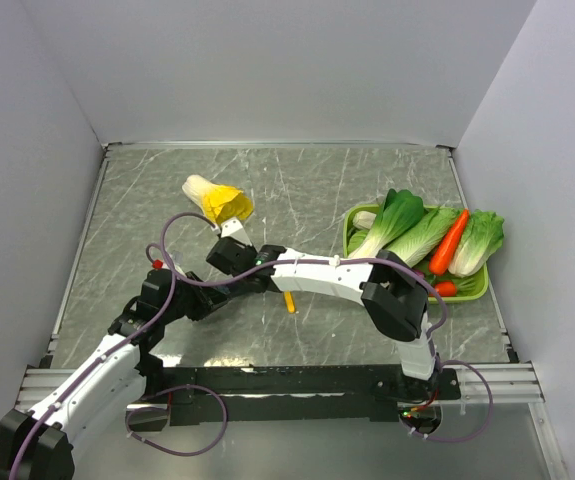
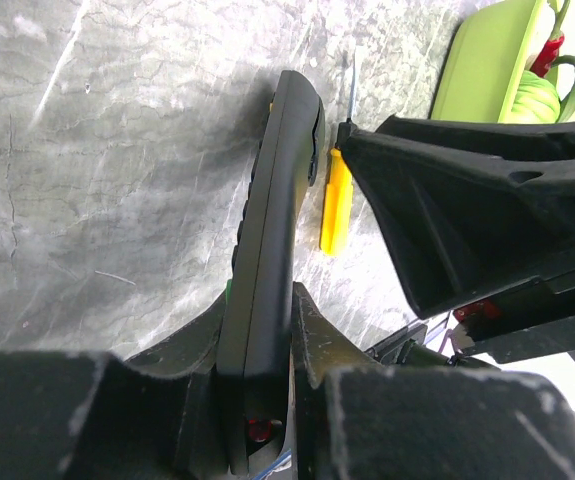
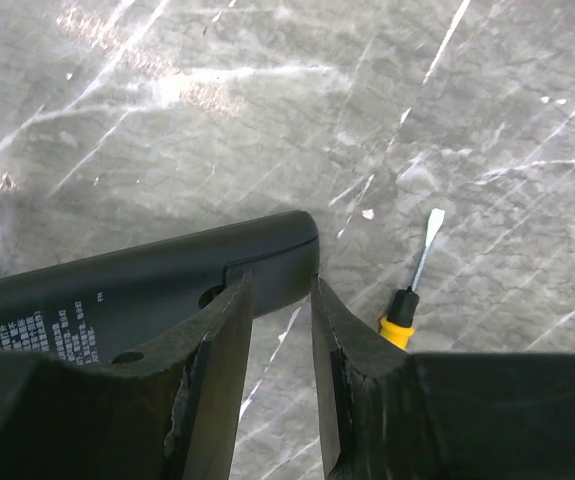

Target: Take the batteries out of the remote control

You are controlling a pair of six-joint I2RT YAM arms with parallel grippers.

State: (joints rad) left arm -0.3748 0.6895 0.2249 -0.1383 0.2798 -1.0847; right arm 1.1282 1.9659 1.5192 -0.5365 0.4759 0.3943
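L pincer clamps remote, axis running up-frame; R pincer, part-open & empty, just beside its far end.

A yellow-handled screwdriver is lying flat on the grey marbled table. A green tray is sitting at the right, holding leafy greens and a carrot. A pale yellow cabbage is lying well apart, farther back.

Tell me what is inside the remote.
Nothing inside shows. The remote looks shut along its labelled back, so any batteries are hidden.
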